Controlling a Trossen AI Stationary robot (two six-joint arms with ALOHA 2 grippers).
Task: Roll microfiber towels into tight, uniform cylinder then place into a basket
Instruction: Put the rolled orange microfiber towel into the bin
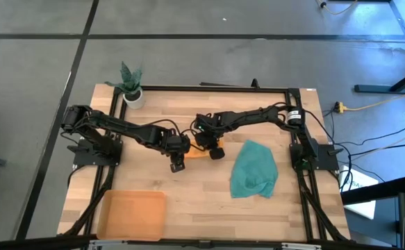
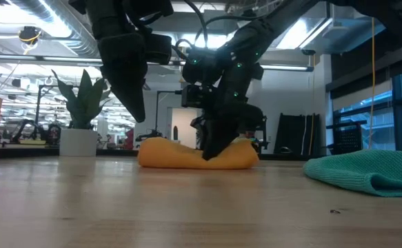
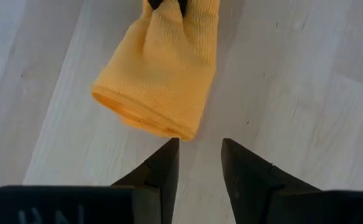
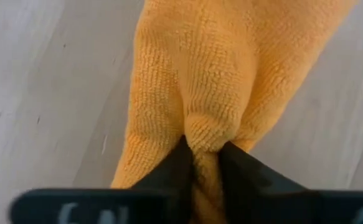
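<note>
The orange microfiber towel [image 1: 198, 153] lies rolled into a short fat roll on the table's middle [image 2: 194, 154]. My right gripper [image 4: 203, 155] is shut on it from above [image 2: 212, 146]. My left gripper [image 3: 200, 152] hangs open well above the table, a little off the roll's open end [image 3: 145, 118], with nothing between its fingers [image 1: 178, 164]. The teal towel [image 1: 253, 170] lies crumpled flat on the table to the right [image 2: 369, 171]. The basket [image 1: 132, 214] stands at the near left corner. My right gripper pinches a raised ridge of the roll's outer cloth [image 4: 201, 127] between its two fingers, toward the end away from my left gripper [image 3: 166, 14]. The fingers slant down from above. The cloth puckers at the pinch, and the roll lies on the table.
A white pot with a green plant [image 1: 132, 92] stands at the far left corner [image 2: 78, 141]. Bare wood lies along the near edge between the basket and the teal towel. A black frame [image 1: 209, 88] borders the table.
</note>
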